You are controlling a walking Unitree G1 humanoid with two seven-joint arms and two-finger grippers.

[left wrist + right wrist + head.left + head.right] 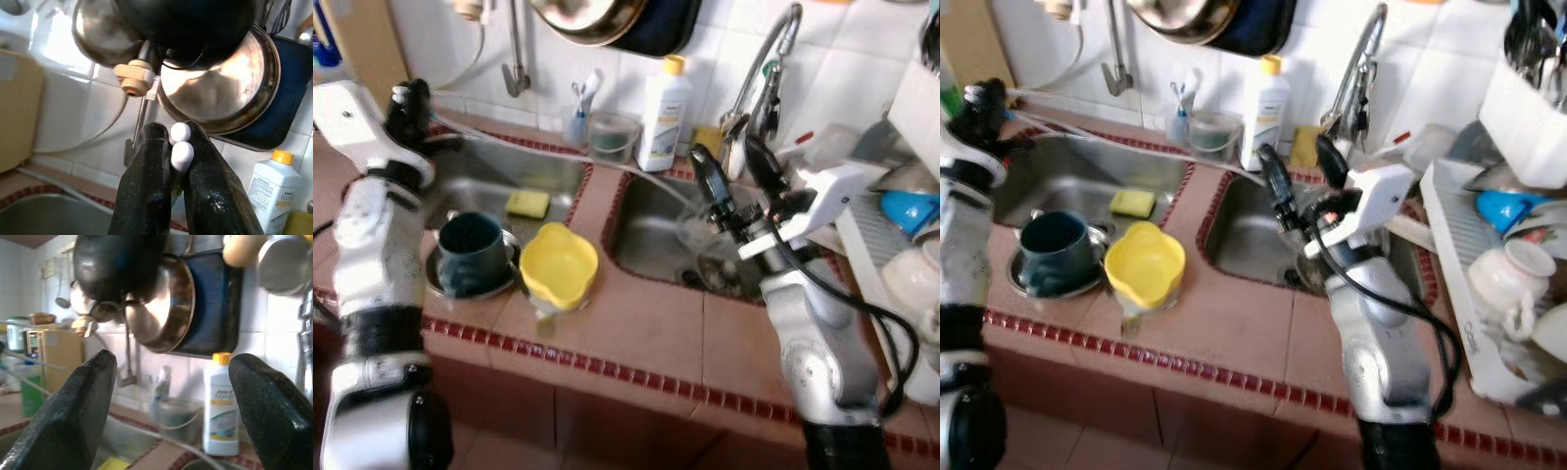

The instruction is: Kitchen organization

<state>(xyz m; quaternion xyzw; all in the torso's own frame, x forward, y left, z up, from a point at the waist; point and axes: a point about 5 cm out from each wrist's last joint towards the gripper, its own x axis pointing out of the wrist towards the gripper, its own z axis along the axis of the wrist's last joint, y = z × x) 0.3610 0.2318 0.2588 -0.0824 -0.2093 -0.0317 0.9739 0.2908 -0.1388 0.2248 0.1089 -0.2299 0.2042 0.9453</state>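
The right tool (736,164) hangs above the right sink basin (651,230) with its two black fingers (80,413) spread wide and nothing between them; it touches nothing, and through the gap its wrist view looks at the far wall, where a steel pan (166,308) hangs against a dark blue board and a white bottle with a yellow cap (664,116) stands on the ledge. The left tool (178,147) is raised at the far left, over the far edge of the left sink basin (499,174); its fingers are closed on two thin white-ended things, and they hold them. On the tiled table (636,328) between the basins a yellow jug (558,266) stands upright near the front edge, its mouth open to the camera. Just to its left, at the near end of the left basin, a dark teal mug (470,250) stands in a round metal dish, and a yellow sponge (528,204) lies farther back in that basin. To the right, a white dish rack (1469,294) holds a white cup and a blue bowl (909,211).
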